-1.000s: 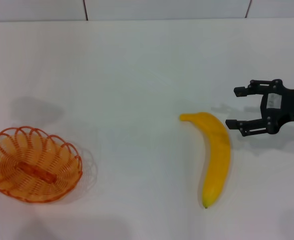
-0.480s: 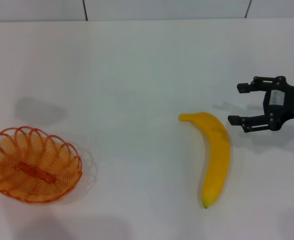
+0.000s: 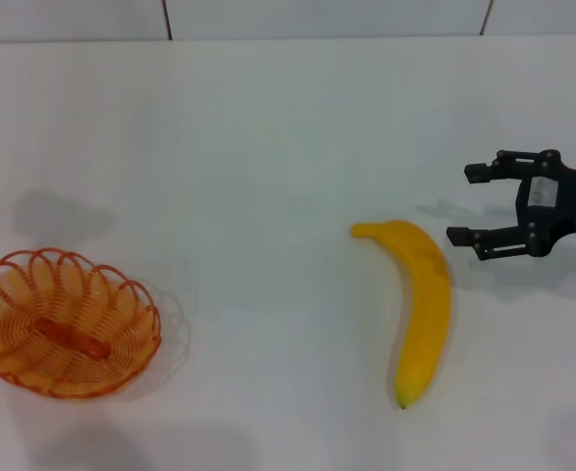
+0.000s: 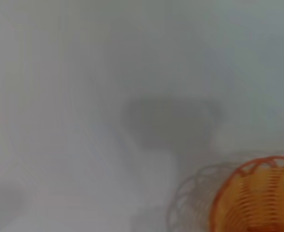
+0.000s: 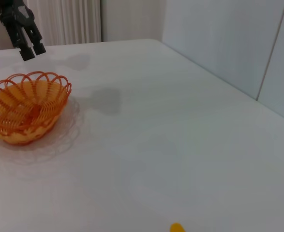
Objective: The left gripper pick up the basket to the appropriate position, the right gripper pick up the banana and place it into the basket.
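Note:
The orange wire basket (image 3: 64, 322) sits on the white table at the near left; it also shows in the left wrist view as basket (image 4: 258, 195) and in the right wrist view as basket (image 5: 28, 106). The yellow banana (image 3: 423, 306) lies at centre right, its stem end toward the far left. Just right of the banana's upper end, my right gripper (image 3: 474, 205) stands open and empty. The left gripper (image 5: 30, 50) shows only in the right wrist view, hovering beyond the basket and apart from it. The head view does not show it.
The white table (image 3: 268, 147) runs back to a panelled wall. In the right wrist view a yellow tip of the banana (image 5: 176, 227) peeks in at the edge. Nothing else stands on the table.
The black bit of the left gripper at the head view's left edge has slipped out of view. My right gripper drew slightly right and away from the banana a second ago, then held still.

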`<state>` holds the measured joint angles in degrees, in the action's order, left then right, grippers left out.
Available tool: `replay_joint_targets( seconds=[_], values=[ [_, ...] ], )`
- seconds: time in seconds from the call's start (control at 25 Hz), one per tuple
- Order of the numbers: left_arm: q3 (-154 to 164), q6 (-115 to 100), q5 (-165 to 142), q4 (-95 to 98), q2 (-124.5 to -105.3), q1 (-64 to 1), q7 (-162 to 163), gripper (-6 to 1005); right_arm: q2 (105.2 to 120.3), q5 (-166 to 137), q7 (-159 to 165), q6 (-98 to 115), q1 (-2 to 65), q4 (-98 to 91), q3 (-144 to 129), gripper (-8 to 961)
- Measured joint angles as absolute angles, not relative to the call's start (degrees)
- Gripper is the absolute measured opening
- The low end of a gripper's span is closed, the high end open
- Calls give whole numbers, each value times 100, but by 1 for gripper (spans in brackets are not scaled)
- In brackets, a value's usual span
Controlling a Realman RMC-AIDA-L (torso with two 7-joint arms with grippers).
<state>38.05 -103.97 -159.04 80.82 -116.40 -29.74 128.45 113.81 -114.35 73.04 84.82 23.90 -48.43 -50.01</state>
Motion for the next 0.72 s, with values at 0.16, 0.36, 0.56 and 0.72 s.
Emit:
replay_joint_targets(
  seconds=[0.16, 0.36, 0.56, 0.72],
  values=[
    [3806, -10204, -15911, 7903, -11639, -3001, 12822, 758, 11381, -11435, 7303, 8482, 2403, -4843, -5001, 880],
    [3818, -9975, -15828, 7475, -11641, -3147, 12722, 753, 11381, -11435, 7304, 8482, 2406, -4843, -5001, 880],
    [3826, -9818, -15841, 7085, -11644, -3260, 12659, 748, 11381, -11435, 7303, 8482, 2419, -4835, -5000, 880],
    [3906, -9725, -15851, 6931, -11645, -3275, 12636, 743, 11380, -11434, 7301, 8482, 2431, -4781, -5001, 880]
  ],
)
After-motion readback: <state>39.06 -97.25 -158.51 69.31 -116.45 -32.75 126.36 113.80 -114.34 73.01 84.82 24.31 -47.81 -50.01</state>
